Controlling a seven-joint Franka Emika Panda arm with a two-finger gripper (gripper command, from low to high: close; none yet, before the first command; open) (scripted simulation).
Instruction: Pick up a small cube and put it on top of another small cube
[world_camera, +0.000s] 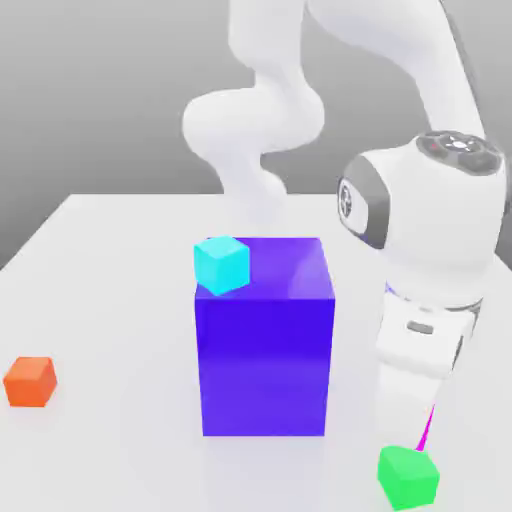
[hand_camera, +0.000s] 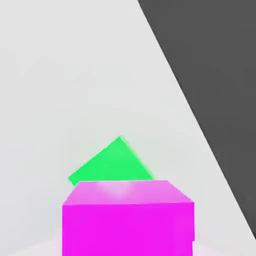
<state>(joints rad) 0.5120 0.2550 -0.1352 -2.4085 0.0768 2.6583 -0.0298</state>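
Note:
The small magenta cube (hand_camera: 127, 222) sits close in the hand view, held in my gripper. In the exterior view just a thin magenta sliver (world_camera: 427, 425) of it peeks out behind the gripper (world_camera: 415, 435), which points down at the exterior view's lower right, shut on the cube. The small green cube (world_camera: 407, 476) rests on the table just below and in front of the gripper tip. Seen from the hand, the green cube (hand_camera: 112, 165) lies turned at an angle just past the magenta one, partly hidden by it.
A big blue-purple block (world_camera: 265, 340) stands mid-table, to the exterior view's left of the gripper, with a cyan cube (world_camera: 221, 264) on its top corner. An orange cube (world_camera: 30, 381) lies far left. The table's edge (hand_camera: 190, 105) runs near the green cube.

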